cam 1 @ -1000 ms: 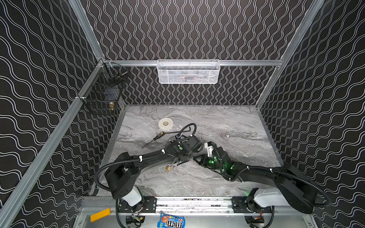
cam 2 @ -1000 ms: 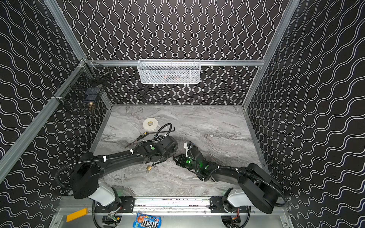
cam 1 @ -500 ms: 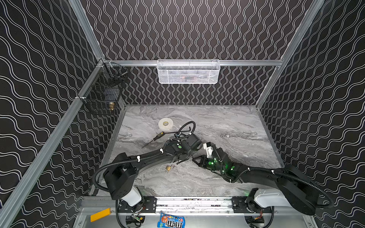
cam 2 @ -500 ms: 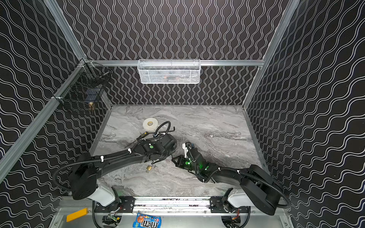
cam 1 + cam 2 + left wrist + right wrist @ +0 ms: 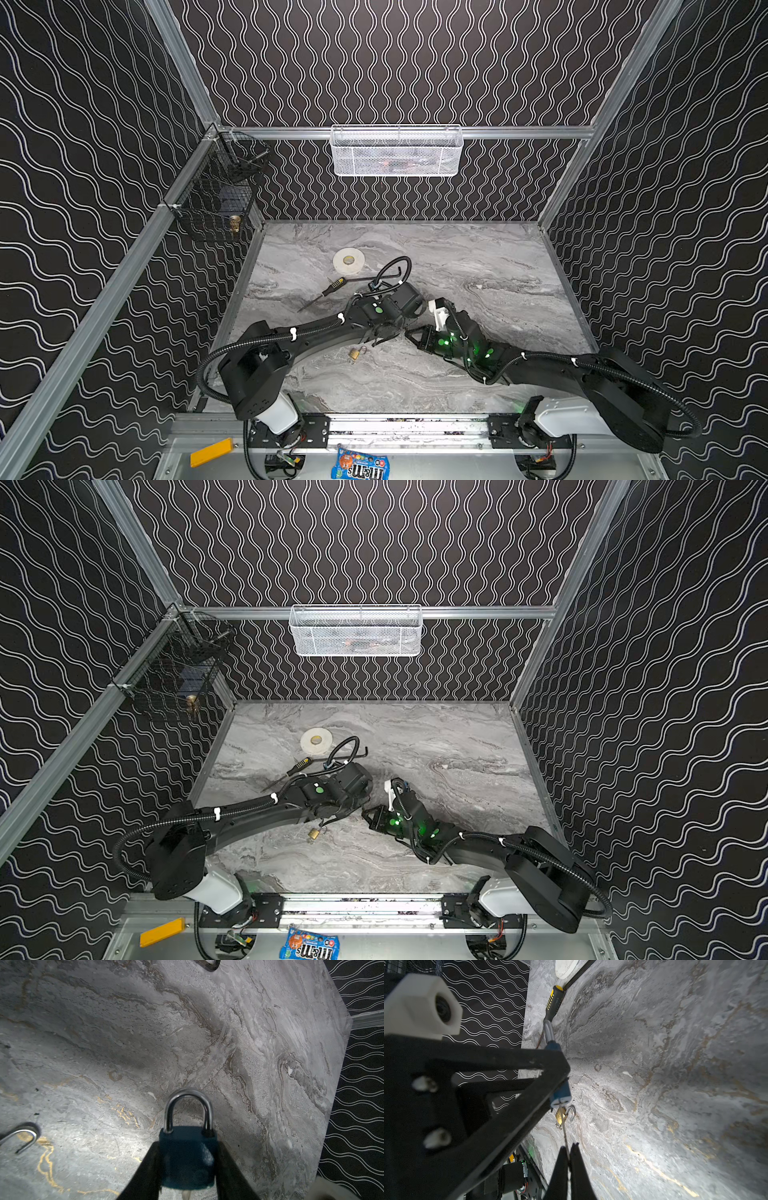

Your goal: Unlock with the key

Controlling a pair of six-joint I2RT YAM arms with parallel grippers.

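A blue padlock (image 5: 187, 1159) with a silver shackle standing closed is clamped by its sides in my left gripper (image 5: 188, 1147), just above the marble table. The right wrist view shows the same blue padlock (image 5: 560, 1093) from its bottom face. My right gripper (image 5: 569, 1147) is shut on a thin metal key (image 5: 564, 1130), whose blade reaches up to the keyhole face. How deep the key sits cannot be told. In both top views the left gripper (image 5: 397, 332) and right gripper (image 5: 413, 336) meet tip to tip mid-table, hiding the blue padlock and the key.
A small brass padlock (image 5: 354, 353) with its shackle open lies on the table just below the grippers. Behind them lie a yellow-and-black screwdriver (image 5: 328, 289), a hex key (image 5: 374, 277) and a white tape roll (image 5: 348, 260). Wire baskets (image 5: 397, 151) hang on the back and left walls.
My right gripper has barely moved, still holding the key by the blue padlock. The left gripper shifted slightly while holding it. The brass padlock has not moved.
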